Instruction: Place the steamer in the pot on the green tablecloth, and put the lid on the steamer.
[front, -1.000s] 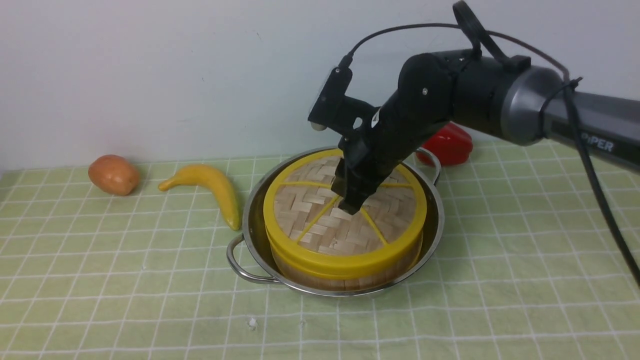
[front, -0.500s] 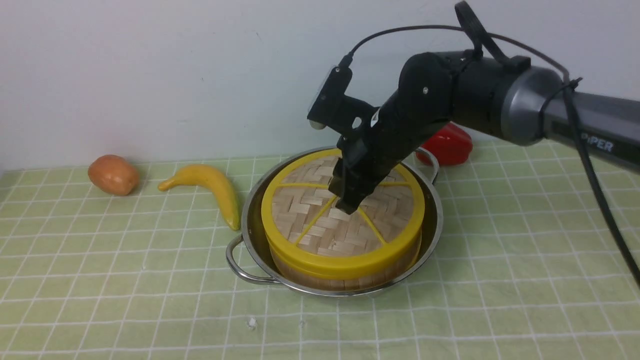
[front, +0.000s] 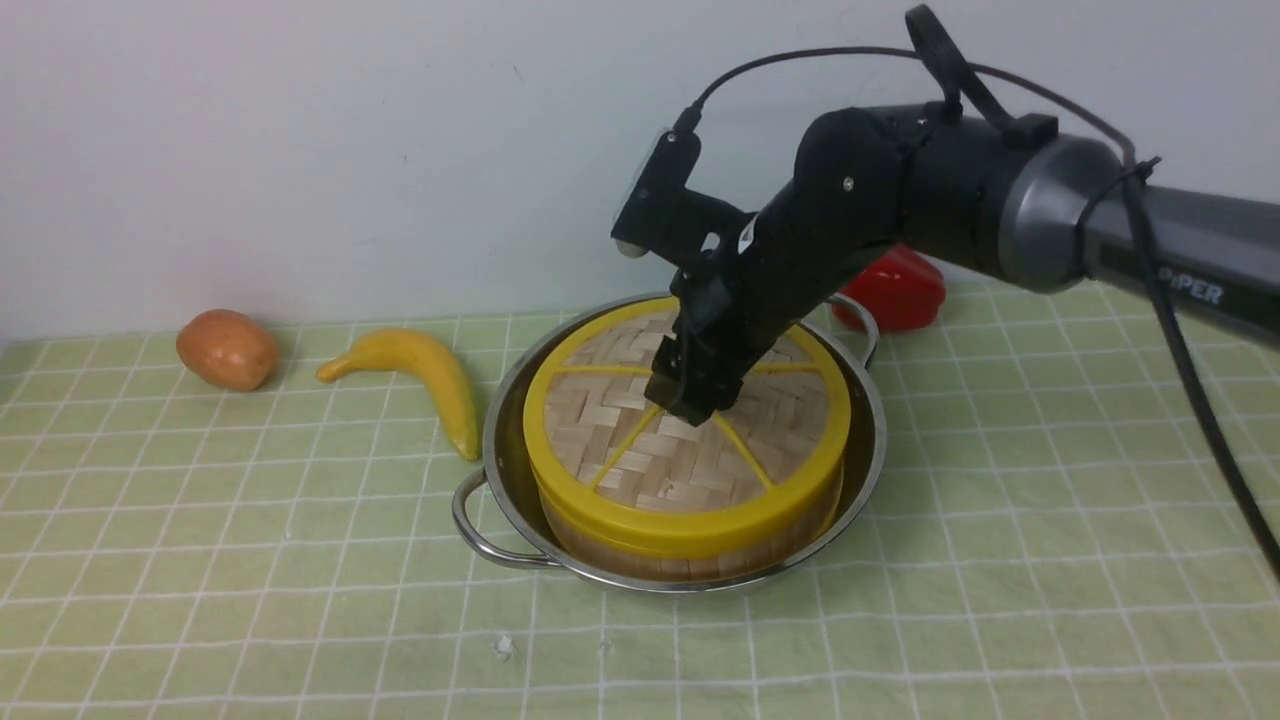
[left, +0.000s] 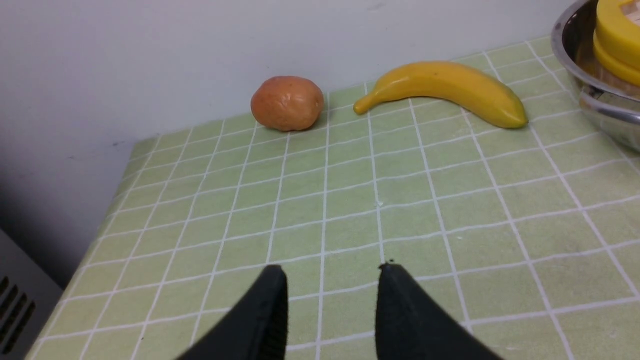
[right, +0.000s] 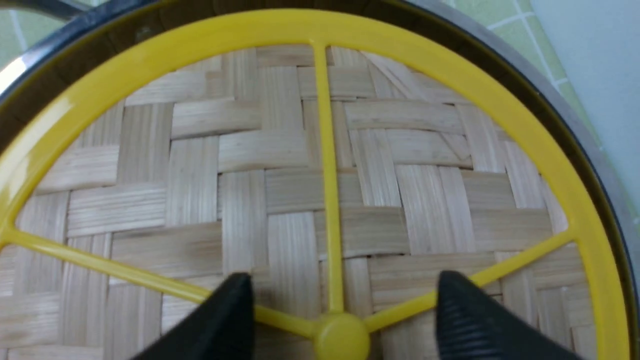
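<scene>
The lid (front: 688, 430) sits flat on the steamer (front: 690, 545), inside the pot (front: 500, 480) on the green tablecloth (front: 1000, 500). The right gripper (right: 340, 295) hangs over the knob (right: 342, 335), jaws spread wide, gripping nothing. The left gripper (left: 330, 300) hovers apart, part open, empty.

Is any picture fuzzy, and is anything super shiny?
Front view: sharp; the pot rim gleams, with dark shadow inside around the steamer. Right wrist view: the lid is crisp and its yellow rim shines; the right gripper fingertips are slightly soft. Left wrist view: clear, even light.
</scene>
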